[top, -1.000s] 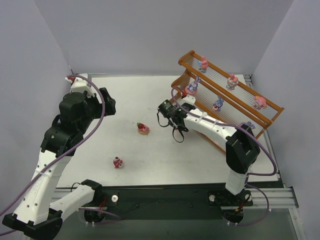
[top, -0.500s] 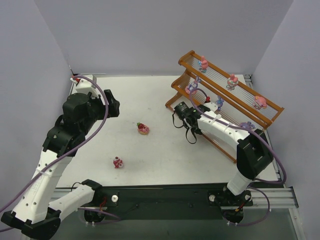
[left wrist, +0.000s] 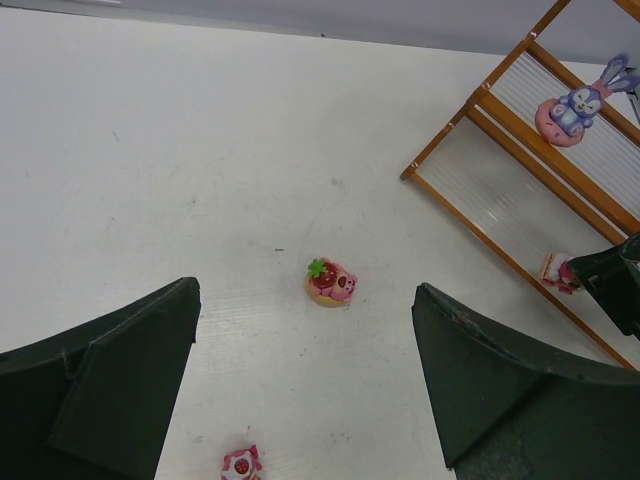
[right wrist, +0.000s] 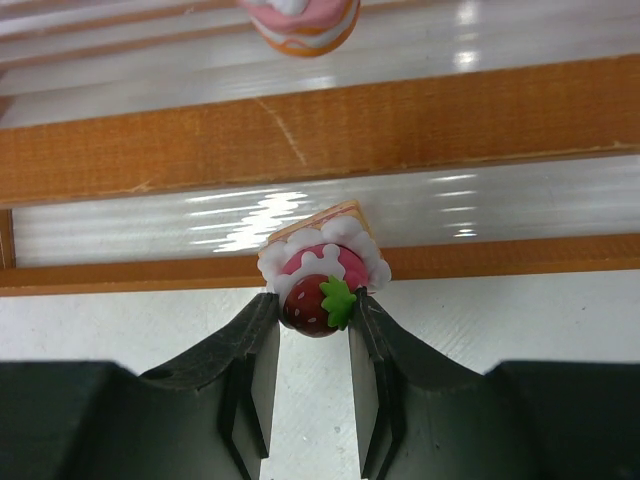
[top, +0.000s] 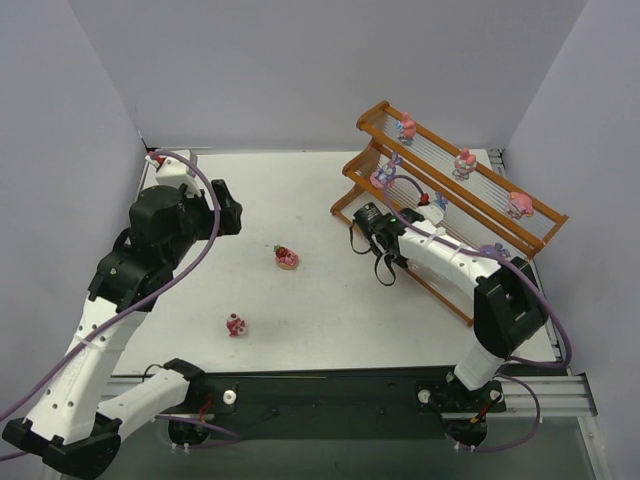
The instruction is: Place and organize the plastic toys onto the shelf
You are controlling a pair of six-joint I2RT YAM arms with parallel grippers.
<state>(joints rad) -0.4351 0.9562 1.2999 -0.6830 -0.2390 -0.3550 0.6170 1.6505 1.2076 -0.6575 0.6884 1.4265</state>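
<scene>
The shelf (top: 541, 213) stands at the back right, an orange-brown stepped rack with several plastic toys on its tiers, among them a pink one (top: 464, 163) and a bunny-eared one (top: 384, 176). My right gripper (right wrist: 312, 305) is shut on a strawberry-topped pink toy (right wrist: 322, 272), held against the front rail of the shelf's lowest tier (right wrist: 450, 258). Two toys lie loose on the table: a strawberry-and-bear toy (top: 287, 257) and a small red-and-white one (top: 236, 324). My left gripper (left wrist: 305, 290) hangs open high above the bear toy (left wrist: 331, 282), holding nothing.
The shelf's left end post (left wrist: 437, 150) is close to my right wrist (top: 370, 220). Another pink toy (right wrist: 300, 20) sits on the tier above the held one. Grey walls close in the table on three sides.
My right arm has carried the strawberry toy rightward along the shelf's lower tier. The left arm has shifted slightly to the right, still open.
</scene>
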